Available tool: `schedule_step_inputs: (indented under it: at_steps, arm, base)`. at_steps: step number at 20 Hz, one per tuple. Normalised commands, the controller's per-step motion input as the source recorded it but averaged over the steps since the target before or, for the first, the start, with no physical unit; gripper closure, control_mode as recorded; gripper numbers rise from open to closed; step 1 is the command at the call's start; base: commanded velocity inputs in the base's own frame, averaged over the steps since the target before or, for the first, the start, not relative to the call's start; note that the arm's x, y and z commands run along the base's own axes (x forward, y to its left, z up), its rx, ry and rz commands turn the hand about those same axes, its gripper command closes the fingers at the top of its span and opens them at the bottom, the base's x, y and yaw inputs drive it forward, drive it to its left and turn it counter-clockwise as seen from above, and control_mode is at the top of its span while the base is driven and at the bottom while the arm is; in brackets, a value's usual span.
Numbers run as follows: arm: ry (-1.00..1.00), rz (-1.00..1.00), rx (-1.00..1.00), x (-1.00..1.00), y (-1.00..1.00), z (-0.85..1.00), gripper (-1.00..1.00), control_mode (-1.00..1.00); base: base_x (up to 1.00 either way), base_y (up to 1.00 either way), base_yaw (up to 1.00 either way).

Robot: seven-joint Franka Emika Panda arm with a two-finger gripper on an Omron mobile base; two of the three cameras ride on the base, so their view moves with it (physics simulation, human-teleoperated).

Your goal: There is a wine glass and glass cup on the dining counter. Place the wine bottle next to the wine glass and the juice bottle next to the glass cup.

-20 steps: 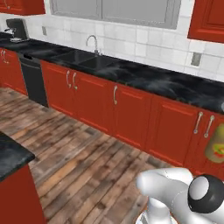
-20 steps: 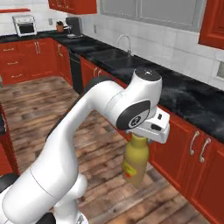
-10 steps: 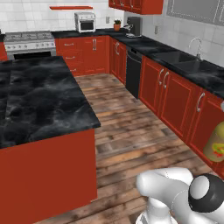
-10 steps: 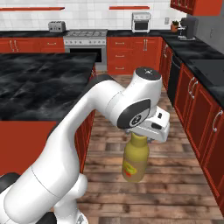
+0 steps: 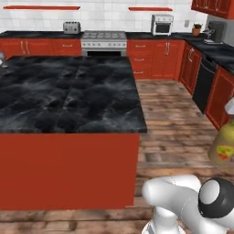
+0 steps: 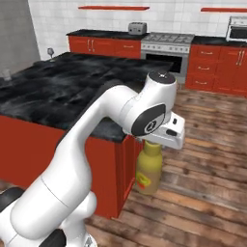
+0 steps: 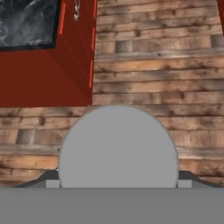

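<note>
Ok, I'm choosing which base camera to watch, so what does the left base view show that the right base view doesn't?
Left base view: a black dishwasher, a coffee machine and a potted plant along the right-hand cabinets. Right base view: the gripper clamped on the neck of the juice bottle, and a small stemmed glass towards the far end of the island. Both: the juice bottle, the black-topped island, the toaster and the stove.

Glossy white arm (image 6: 91,144), dark round joints
</note>
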Motion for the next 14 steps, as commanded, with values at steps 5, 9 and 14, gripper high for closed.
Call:
schedule_step_inputs:
  at_steps: [5, 9, 14]
  arm:
    - [0.00, 0.00, 0.00, 0.00, 0.00, 0.00, 1.00, 1.00]
    - [0.00, 0.00, 0.00, 0.00, 0.00, 0.00, 1.00, 1.00]
    - [0.00, 0.00, 0.00, 0.00, 0.00, 0.00, 1.00, 1.00]
  base:
    - [0.46, 0.20, 0.20]
    - [0.50, 0.46, 0.00]
    - [0.51, 0.50, 0.00]
